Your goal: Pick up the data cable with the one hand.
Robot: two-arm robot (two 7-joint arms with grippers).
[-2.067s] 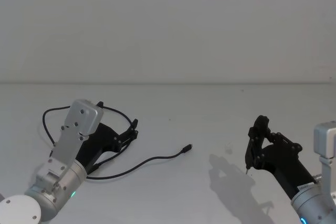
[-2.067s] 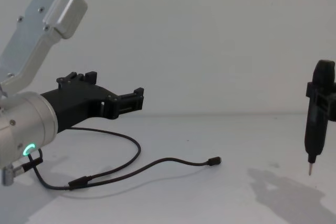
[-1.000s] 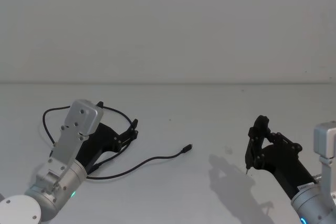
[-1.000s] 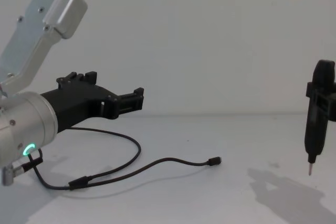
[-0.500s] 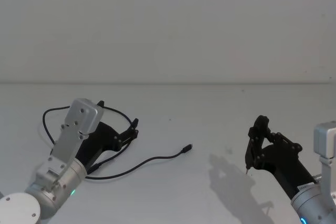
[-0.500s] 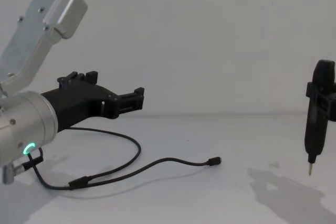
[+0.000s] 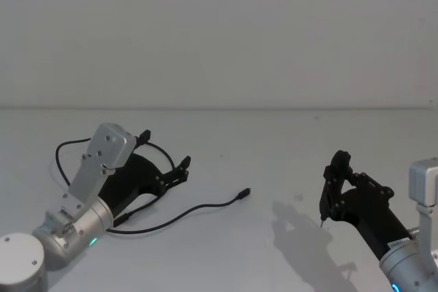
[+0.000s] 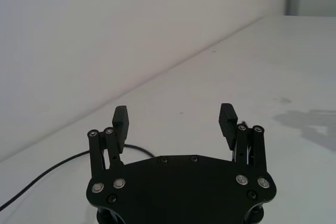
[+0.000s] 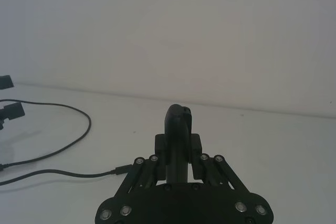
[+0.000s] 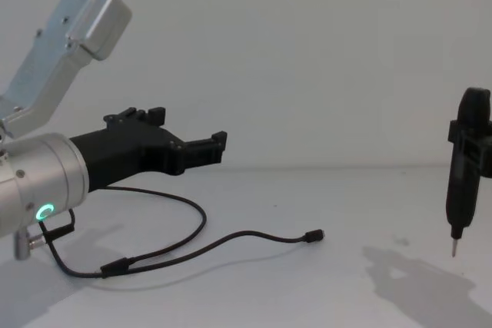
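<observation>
The data cable (image 7: 198,206) lies on the white table, thin and black, looping at the left and ending in a small plug (image 7: 244,192) toward the middle; its inline joint (image 10: 115,268) rests near the front left. My left gripper (image 7: 164,148), the one hand with the green ring, hovers open above the cable's loop with nothing between its fingers (image 8: 121,119). The chest view shows this left gripper (image 10: 188,130) well above the cable (image 10: 231,237). My right gripper (image 7: 335,169) stays at the right, shut on a pen-like tool (image 10: 460,182) pointing down.
The white table (image 7: 274,141) runs back to a plain white wall. The right arm casts a shadow (image 7: 294,220) on the table between the plug and the right gripper. In the right wrist view the cable (image 9: 79,135) curves at the left.
My left gripper has pushed forward and a little to the right above the cable loop, still open. The cable and the right arm have not moved.
</observation>
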